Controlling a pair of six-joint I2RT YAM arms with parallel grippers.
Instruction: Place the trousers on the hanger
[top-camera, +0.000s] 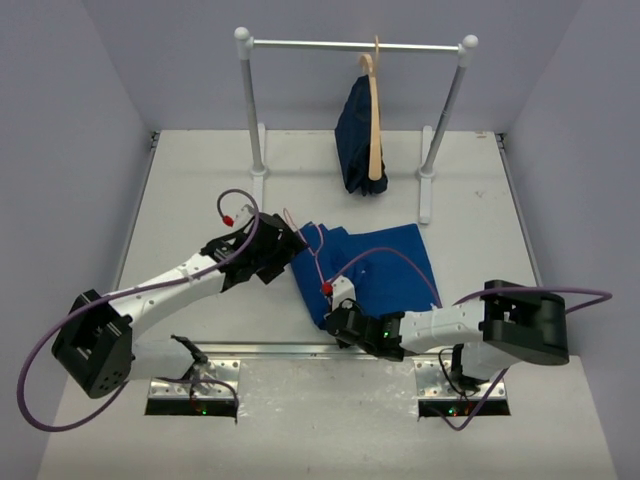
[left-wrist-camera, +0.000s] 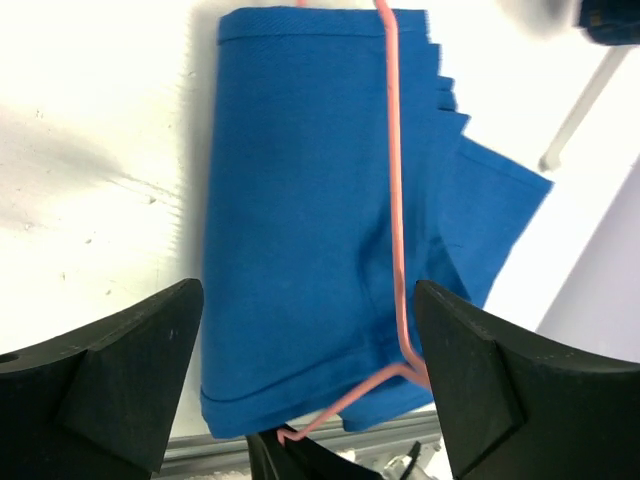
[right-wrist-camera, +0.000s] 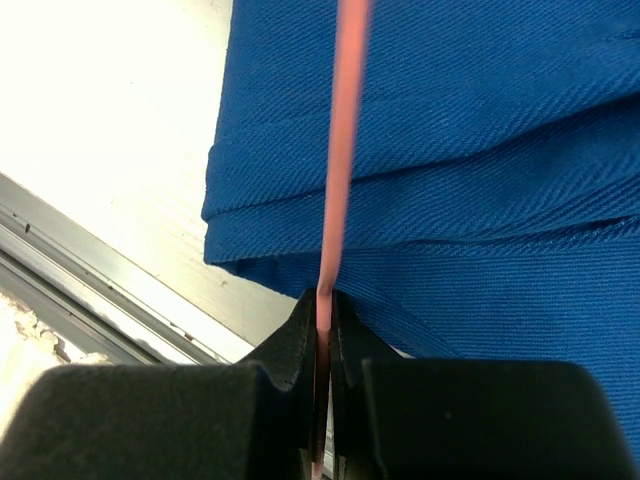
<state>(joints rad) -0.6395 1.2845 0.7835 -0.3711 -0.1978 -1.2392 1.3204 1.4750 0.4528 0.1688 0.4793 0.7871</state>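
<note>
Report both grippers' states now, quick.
Left gripper: open, holding nothing.
Right gripper: shut on the hanger.

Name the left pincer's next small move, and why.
Probably lower and close on the folded edge of the trousers: the left pincer hangs open above them, the hanger lies across them, and the right pincer is shut on its wire.

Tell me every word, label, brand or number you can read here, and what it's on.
None: no writing can be read in any of the three views.
The blue trousers are plain cloth.
The pink wire hanger bears no mark.
</note>
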